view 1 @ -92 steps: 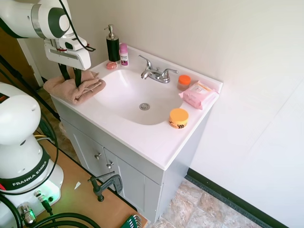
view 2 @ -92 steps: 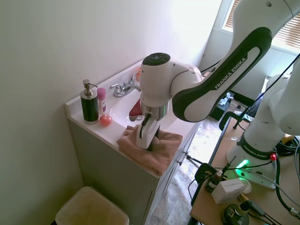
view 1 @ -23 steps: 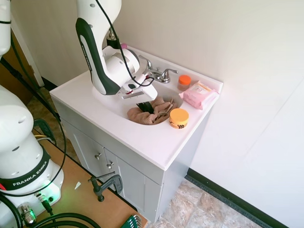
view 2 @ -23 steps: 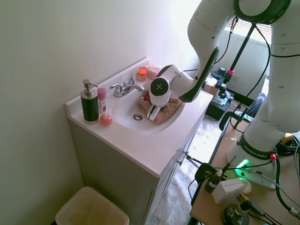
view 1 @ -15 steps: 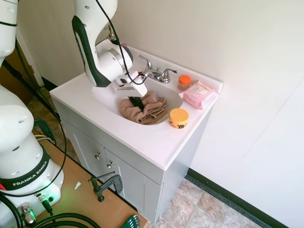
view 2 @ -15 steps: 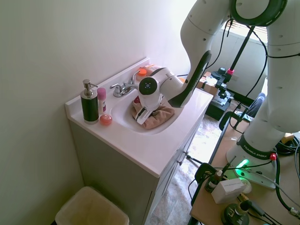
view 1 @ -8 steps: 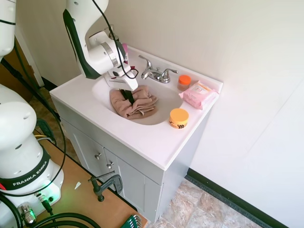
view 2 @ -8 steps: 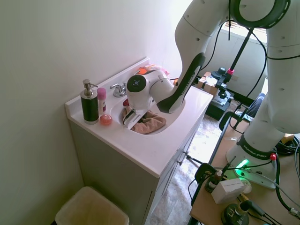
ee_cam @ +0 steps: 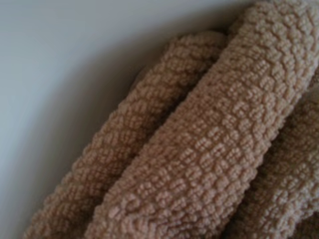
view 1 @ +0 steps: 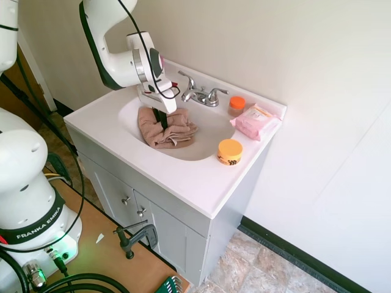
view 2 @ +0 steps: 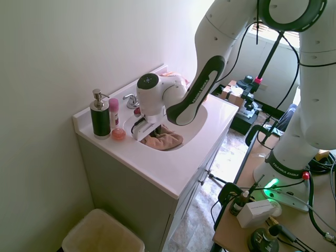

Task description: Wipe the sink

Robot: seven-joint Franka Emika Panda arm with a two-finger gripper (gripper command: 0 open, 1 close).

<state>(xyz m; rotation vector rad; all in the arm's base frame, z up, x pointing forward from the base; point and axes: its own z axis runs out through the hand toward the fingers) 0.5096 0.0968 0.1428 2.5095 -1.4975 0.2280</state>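
Gripper (view 1: pixel 161 119) pinches bunched tan towel (view 1: pixel 173 131), pressing it against sink (view 1: pixel 208 131) wall; faucet (view 1: pixel 200 94) just behind gripper, orange jar (view 1: pixel 230 151) well off beyond towel.

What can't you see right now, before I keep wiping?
- Drain: hidden in both exterior views, under the towel or arm.
- Gripper fingertips: sunk in towel folds, grip unclear.
- Soap pump: behind the arm in the first exterior view.
- Wrist view: only towel and blurred sink wall.
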